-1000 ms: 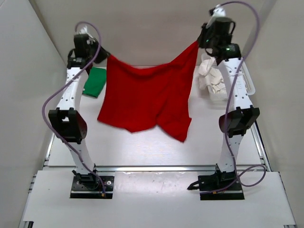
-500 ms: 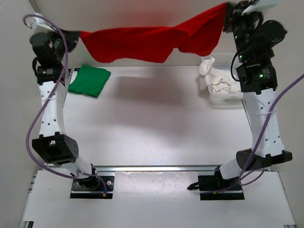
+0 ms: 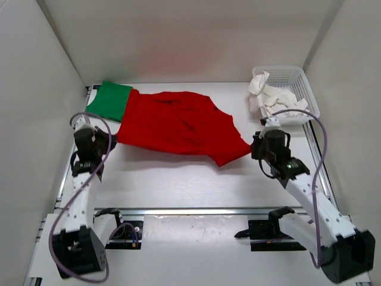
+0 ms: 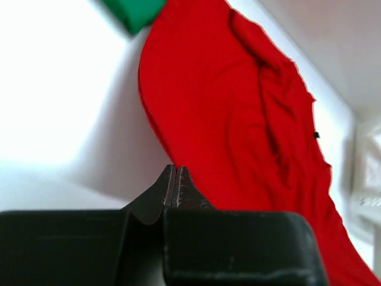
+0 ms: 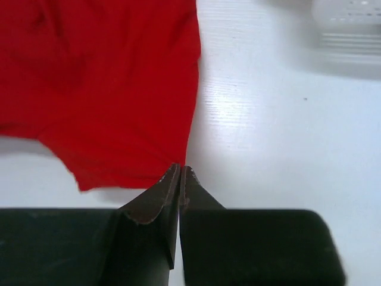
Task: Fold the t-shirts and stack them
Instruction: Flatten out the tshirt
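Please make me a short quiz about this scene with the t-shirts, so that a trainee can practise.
1. True or false: the whole red t-shirt hangs in the air.
2. Where is the white t-shirt? A) in the basket B) under the red t-shirt C) on the red t-shirt
3. Which t-shirt touches the red one?
Key: 1 false, its far part lies on the table. 2 A. 3 the green t-shirt.

The red shirt point(image 3: 178, 125), before stretched high in the air, now lies only partly on the table point(image 3: 178, 179), its near edge held up by both grippers, its left end partly over the green shirt point(image 3: 109, 101). The left gripper point(image 3: 109, 140) and the right gripper point(image 3: 257, 146) have come down low.
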Available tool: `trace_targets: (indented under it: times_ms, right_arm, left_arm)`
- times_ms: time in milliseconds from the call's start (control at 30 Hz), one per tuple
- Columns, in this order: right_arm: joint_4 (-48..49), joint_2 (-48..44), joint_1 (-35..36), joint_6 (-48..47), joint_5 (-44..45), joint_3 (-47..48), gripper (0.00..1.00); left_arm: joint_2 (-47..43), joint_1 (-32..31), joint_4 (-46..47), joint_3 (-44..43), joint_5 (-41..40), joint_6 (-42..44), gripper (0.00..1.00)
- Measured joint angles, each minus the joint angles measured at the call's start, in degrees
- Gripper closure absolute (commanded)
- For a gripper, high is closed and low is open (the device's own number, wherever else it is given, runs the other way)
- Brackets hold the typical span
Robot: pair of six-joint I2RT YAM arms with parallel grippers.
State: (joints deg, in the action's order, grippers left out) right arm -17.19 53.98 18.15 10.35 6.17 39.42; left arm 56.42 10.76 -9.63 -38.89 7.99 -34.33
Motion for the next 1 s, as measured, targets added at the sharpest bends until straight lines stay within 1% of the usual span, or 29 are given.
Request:
trace_targets:
  times_ms: [100,267,333,400,433,467,533,633,700,733,767,833,933,1000]
  right_arm:
    - [-3.54,-9.55,2.43,3.96,0.70,-1.95,1.00]
    - [-10.56,-22.45,11.93,9.75,3.06,-3.10,1.00]
    - [-14.67,-24.52,14.10,11.19,3.58,-1.81,1.00]
    - [-19.50,-23.17,15.37,11.47,4.26,2.95,1.00]
    - [-22.01,-21.49,15.93,11.28,4.83,7.13,1.00]
    - [-25.24,-18.56,16.50,10.45,5.99,13.84,1.00]
    - [-27.82,-13.42,17.00,8.46,7.89,27.58,1.00]
    - [-27.74,-3.15,15.85,4.39,10.16,51.34,1.00]
    - [-26.86,2.89,13.79,1.62,10.91,64.32,1.00]
    - [-26.49,5.44,12.90,0.52,11.06,69.09,1.00]
    - [-26.62,8.07,11.98,-1.03,11.41,74.88,1.00]
    - [-25.70,12.63,12.39,-3.50,12.48,82.49,1.00]
    - [-24.41,19.56,13.68,-7.28,13.05,89.83,1.00]
    - [-24.09,24.61,11.67,-8.74,11.37,93.37,1.00]
  left_arm:
    - [-8.44,-0.39,-2.60,6.03,-0.70,0.98,1.00]
    - [-16.33,-2.64,-6.95,7.37,-1.73,3.08,1.00]
    - [-17.81,-2.69,-8.17,6.95,-0.83,3.28,1.00]
    - [-17.22,-2.60,-11.17,3.74,0.63,3.19,1.00]
    - [-15.91,-2.71,-13.03,0.42,1.51,2.99,1.00]
    - [-13.62,-3.32,-15.28,-4.92,2.32,2.71,1.00]
    - [-9.03,-5.38,-16.63,-16.31,3.32,2.16,1.00]
    - [-3.48,-7.91,-17.62,-33.88,4.68,1.25,1.00]
    - [-0.66,-7.19,-17.33,-44.24,6.34,0.11,1.00]
    - [0.15,-6.25,-17.14,-48.04,6.75,-0.44,1.00]
    - [1.05,-5.16,-17.00,-51.19,7.45,-1.01,1.00]
    - [2.25,-3.89,-17.11,-55.41,7.76,-1.73,1.00]
    - [5.68,-3.45,-18.49,-60.74,7.39,-1.55,1.00]
    - [8.02,-3.56,-19.17,-61.79,6.12,-0.90,1.00]
